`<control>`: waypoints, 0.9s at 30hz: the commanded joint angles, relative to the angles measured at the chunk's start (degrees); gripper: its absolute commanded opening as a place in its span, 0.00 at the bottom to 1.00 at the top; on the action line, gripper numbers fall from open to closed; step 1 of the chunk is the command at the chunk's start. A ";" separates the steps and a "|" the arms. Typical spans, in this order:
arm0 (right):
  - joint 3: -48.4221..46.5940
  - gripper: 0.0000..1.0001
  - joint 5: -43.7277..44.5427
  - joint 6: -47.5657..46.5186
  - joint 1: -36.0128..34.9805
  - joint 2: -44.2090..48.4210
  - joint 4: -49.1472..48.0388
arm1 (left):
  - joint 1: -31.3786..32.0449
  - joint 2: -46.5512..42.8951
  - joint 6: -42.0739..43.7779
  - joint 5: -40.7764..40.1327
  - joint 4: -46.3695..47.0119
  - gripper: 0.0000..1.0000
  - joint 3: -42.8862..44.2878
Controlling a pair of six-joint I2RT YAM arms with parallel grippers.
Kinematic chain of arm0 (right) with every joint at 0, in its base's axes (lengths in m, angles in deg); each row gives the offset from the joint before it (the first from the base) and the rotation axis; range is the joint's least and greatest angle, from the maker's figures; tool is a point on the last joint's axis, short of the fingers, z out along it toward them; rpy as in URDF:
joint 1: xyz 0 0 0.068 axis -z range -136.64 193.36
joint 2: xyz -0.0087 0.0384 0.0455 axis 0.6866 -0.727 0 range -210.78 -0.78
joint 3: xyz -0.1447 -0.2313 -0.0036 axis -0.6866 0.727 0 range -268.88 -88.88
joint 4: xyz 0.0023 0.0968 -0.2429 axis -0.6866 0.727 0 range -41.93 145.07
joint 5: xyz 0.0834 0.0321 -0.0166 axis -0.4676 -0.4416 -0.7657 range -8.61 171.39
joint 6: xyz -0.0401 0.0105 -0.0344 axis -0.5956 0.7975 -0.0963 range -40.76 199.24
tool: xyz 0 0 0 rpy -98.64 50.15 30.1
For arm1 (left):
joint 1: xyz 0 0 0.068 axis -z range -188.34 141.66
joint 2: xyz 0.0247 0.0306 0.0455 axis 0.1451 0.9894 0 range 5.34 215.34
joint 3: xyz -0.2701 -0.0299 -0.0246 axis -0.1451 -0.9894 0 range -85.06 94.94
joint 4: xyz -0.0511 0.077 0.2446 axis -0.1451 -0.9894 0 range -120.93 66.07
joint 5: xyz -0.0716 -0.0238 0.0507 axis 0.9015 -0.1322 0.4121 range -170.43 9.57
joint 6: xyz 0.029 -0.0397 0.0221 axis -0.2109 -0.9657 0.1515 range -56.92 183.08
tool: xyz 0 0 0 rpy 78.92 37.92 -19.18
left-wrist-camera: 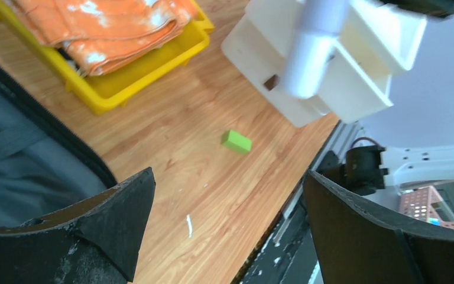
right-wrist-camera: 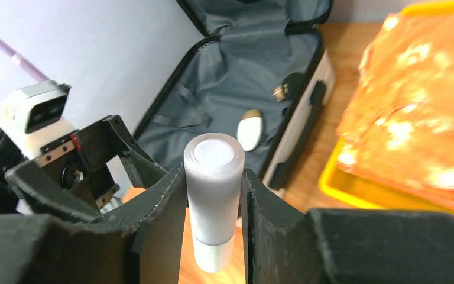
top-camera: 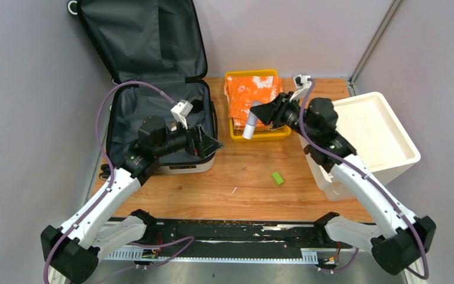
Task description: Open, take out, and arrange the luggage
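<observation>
The luggage (top-camera: 153, 100) lies open at the back left, its lid leaning on the wall and its dark grey lining (right-wrist-camera: 230, 89) showing. Inside it lie a white oval thing (right-wrist-camera: 250, 129) and a small dark round piece (right-wrist-camera: 284, 89). My left gripper (top-camera: 211, 142) hovers open and empty over the luggage's right edge, and in its own view its jaws (left-wrist-camera: 227, 183) stand wide above bare wood. My right gripper (top-camera: 262, 115) is shut on a white-grey cylindrical bottle (top-camera: 250, 121), held above the yellow tray's front edge. The bottle (right-wrist-camera: 213, 177) stands upright between the pads.
A yellow tray (top-camera: 260, 135) with folded orange cloth (top-camera: 251, 94) sits at the back centre. A white foam box (top-camera: 384, 133) stands at the right. A small green block (top-camera: 278, 177) lies on the wooden table, also seen as the green block (left-wrist-camera: 236, 141) ahead of the left jaws.
</observation>
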 commanded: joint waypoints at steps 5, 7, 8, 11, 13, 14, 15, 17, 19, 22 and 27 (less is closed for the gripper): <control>-16.77 0.09 15.41 -39.59 0.73 9.43 29.58 | 0.23 -0.68 9.15 -5.98 -9.73 1.00 3.17; -18.88 0.09 22.09 -44.98 0.73 9.69 33.00 | 0.23 -0.48 9.96 -6.37 -10.39 1.00 3.48; -19.89 0.08 24.80 -47.41 0.73 9.50 34.59 | 0.23 -0.45 10.29 -6.55 -10.59 1.00 3.50; -22.01 0.09 32.38 -53.05 0.69 8.36 39.13 | 0.23 -0.19 11.47 -7.47 -11.12 1.00 3.71; -22.21 0.09 35.70 -55.54 0.91 7.55 41.90 | 0.23 -0.02 12.43 -8.36 -12.26 1.00 4.41; -22.10 0.09 36.22 -56.42 1.16 7.20 43.13 | 0.23 0.00 12.80 -9.05 -12.73 1.00 4.71; -21.94 0.09 36.55 -56.60 1.60 6.73 44.39 | 0.23 -0.04 13.51 -9.44 -13.64 1.00 5.20; -21.56 0.09 37.27 -56.73 2.53 5.70 46.95 | 0.23 -0.22 14.45 -11.25 -14.98 1.00 5.69; -20.52 0.10 37.95 -56.45 3.65 4.78 49.00 | 0.23 -0.76 15.09 -13.22 -16.11 1.00 5.89; -17.96 0.11 38.83 -55.67 5.81 3.64 50.75 | 0.27 -1.97 15.94 -15.63 -17.21 1.00 5.50; -14.72 0.14 39.02 -55.05 8.15 2.82 50.96 | 0.23 -3.32 16.96 -19.91 -17.74 1.00 4.77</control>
